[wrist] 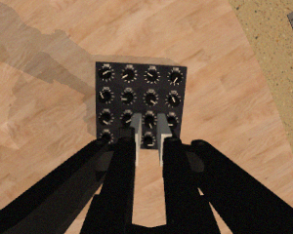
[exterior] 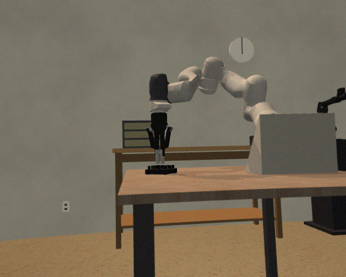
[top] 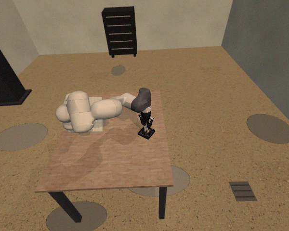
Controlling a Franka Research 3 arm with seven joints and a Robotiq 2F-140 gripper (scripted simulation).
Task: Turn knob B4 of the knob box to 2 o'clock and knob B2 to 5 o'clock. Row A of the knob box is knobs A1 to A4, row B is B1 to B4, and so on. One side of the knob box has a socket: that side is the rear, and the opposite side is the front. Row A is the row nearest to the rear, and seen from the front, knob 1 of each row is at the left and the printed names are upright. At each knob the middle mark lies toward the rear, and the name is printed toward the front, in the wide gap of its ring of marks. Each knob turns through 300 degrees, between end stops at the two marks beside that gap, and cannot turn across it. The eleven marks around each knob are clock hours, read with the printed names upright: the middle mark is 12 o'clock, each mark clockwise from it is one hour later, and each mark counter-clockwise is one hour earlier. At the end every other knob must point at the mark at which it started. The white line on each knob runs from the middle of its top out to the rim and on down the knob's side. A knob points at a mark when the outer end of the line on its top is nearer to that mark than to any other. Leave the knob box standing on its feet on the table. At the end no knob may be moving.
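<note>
The black knob box [top: 146, 134] [exterior: 161, 171] [wrist: 139, 85] stands flat on the wooden table [top: 114, 161] [exterior: 226, 182] [wrist: 49, 14], near its right edge in the top view. It carries rows of small black knobs with white lines; the printed names are too small to read. My gripper [top: 146, 129] [exterior: 160, 162] [wrist: 148, 125] points straight down over the box. Its fingers stand a narrow gap apart, one on each side of one knob [wrist: 148, 138] in the third row from the top of the wrist view. The fingertips are level with the knob tops or just above them. I cannot tell that they touch it.
The robot's pale base block [exterior: 295, 143] stands on the table behind the arm. The table edge [wrist: 244, 46] runs close beside the box, with floor beyond. A dark drawer cabinet [top: 119, 30] and a wooden shelf bench [exterior: 196, 150] stand off the table.
</note>
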